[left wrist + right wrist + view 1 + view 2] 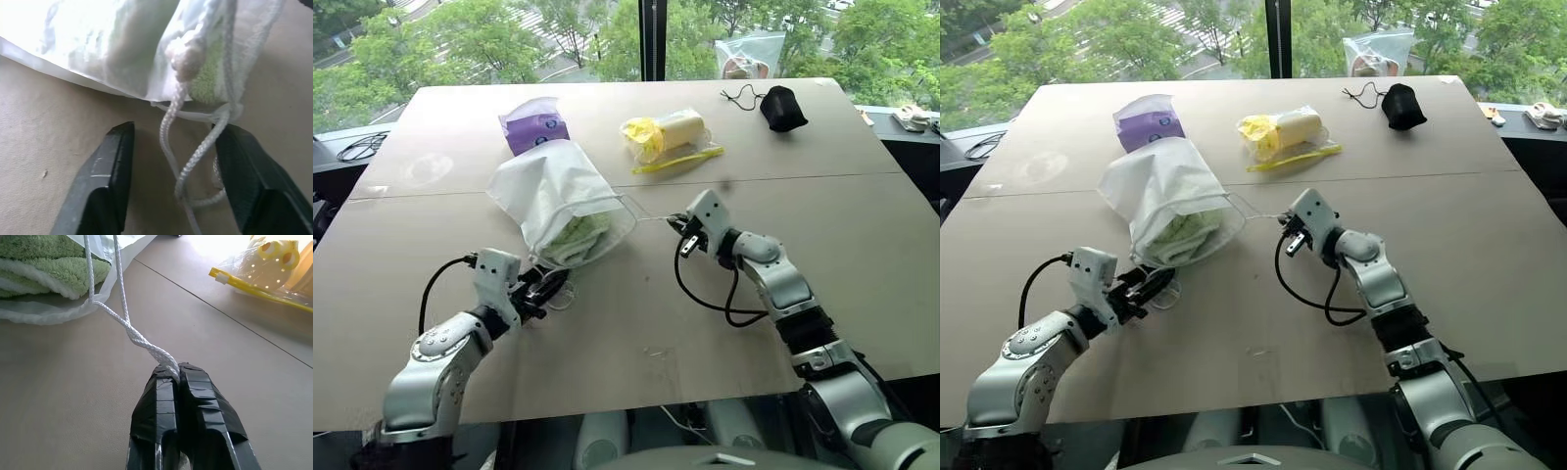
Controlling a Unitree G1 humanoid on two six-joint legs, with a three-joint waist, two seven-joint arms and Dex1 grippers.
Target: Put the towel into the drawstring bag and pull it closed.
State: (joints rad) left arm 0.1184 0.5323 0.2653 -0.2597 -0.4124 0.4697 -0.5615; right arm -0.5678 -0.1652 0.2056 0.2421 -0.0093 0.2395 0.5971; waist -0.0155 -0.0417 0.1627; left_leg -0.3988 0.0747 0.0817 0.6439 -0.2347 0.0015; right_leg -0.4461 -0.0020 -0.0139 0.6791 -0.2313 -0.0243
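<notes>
My right gripper (177,369) pinches one cord (128,328); my left gripper (173,161) stands apart around the other cord (183,161). The drawstring bag (553,191), mid-table, already holds the towel (44,264). Its mouth remains unclosed.

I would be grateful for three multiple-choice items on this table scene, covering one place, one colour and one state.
1. Where is the towel?
A. Inside the drawstring bag
B. Beside the black pouch
C. At the table's near edge

2. What colour is the towel?
A. Purple
B. Pale green
C. Black

3. How is the right gripper?
A. Open over the table
B. Shut on the yellow item
C. Shut on the white cord

Answers: 1 A, its pile shows through the bag's mouth. 2 B, the right wrist view shows green terry. 3 C, the cord runs from the bag into its closed fingers.
</notes>
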